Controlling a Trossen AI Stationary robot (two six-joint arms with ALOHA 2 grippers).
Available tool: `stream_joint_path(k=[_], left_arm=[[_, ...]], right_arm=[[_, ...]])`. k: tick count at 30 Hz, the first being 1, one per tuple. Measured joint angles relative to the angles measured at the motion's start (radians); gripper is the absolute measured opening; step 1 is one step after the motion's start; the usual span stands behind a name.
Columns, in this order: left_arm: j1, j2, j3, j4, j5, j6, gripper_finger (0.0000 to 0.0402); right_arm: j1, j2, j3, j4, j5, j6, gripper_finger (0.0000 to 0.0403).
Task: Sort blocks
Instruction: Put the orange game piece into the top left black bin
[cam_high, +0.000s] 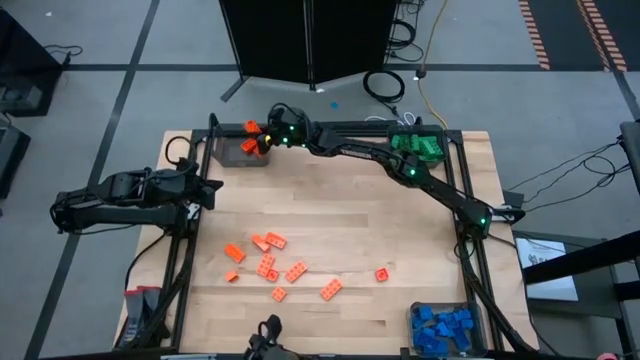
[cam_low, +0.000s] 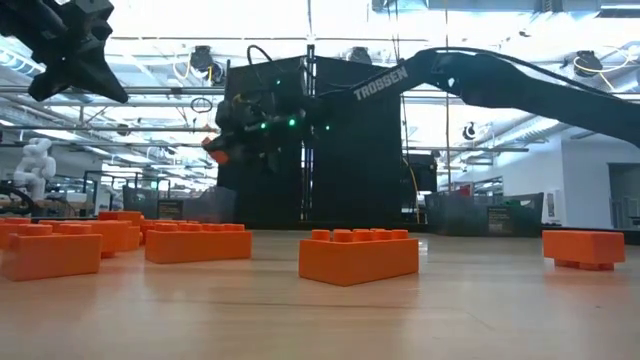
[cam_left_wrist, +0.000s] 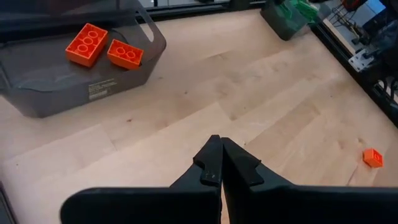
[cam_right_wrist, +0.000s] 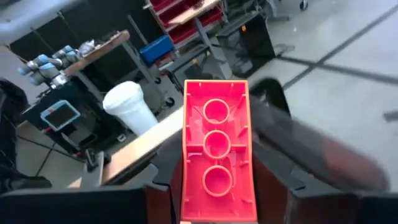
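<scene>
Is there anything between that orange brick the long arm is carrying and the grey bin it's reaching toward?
Nothing visible. The right gripper holds the orange brick at the grey bin, whose top is open; two orange bricks already lie inside.

Table: pale wood planks, dark frame round the edges.
Far left corner: grey bin.
Far right corner: bin of green blocks.
Near right corner: bin of blue blocks.
Bare wood, near middle: loose orange blocks, one single apart, rightward.
</scene>
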Motion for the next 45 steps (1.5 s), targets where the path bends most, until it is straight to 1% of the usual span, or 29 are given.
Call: stream_joint_path(k=[7,20,26,27,29,32,34,36,40,42,45], left_arm=[[0.000,0.000,0.000,0.000,0.000,-0.002,0.0000],[0.000,0.000,0.000,-0.003,-0.002,0.002,0.0000],[0.000,0.000,0.000,-0.003,-0.002,0.002,0.0000],[0.000,0.000,0.000,-0.003,-0.002,0.003,0.0000],[0.000,0.000,0.000,-0.003,-0.002,0.005,0.0000],[0.000,0.000,0.000,-0.003,-0.002,0.005,0.0000],[0.000,0.000,0.000,-0.003,-0.001,0.005,0.0000],[0.000,0.000,0.000,-0.003,-0.001,0.005,0.0000],[0.000,0.000,0.000,-0.003,-0.001,0.005,0.0000],[0.000,0.000,0.000,-0.003,0.000,0.005,0.0000],[0.000,0.000,0.000,-0.003,0.005,0.005,0.0000]], right_arm=[[0.007,0.031,-0.002,-0.018,-0.019,0.062,0.0118],[0.007,0.038,-0.002,-0.071,-0.015,0.045,0.0118],[0.007,0.038,-0.002,-0.077,0.015,0.054,0.0118],[0.007,0.038,-0.002,-0.081,0.015,0.059,0.0121],[0.007,0.038,-0.002,-0.083,0.016,0.063,0.0146],[0.007,0.038,-0.002,-0.090,0.044,0.065,0.0182],[0.007,0.038,-0.002,-0.091,0.045,0.068,0.0188],[0.007,0.038,-0.002,-0.091,0.041,0.068,0.0185],[0.007,0.038,-0.002,-0.084,0.032,0.060,0.0163],[0.007,0.037,-0.002,-0.040,-0.002,0.057,0.0155],[0.006,0.023,-0.002,0.057,-0.118,0.039,0.0149]])
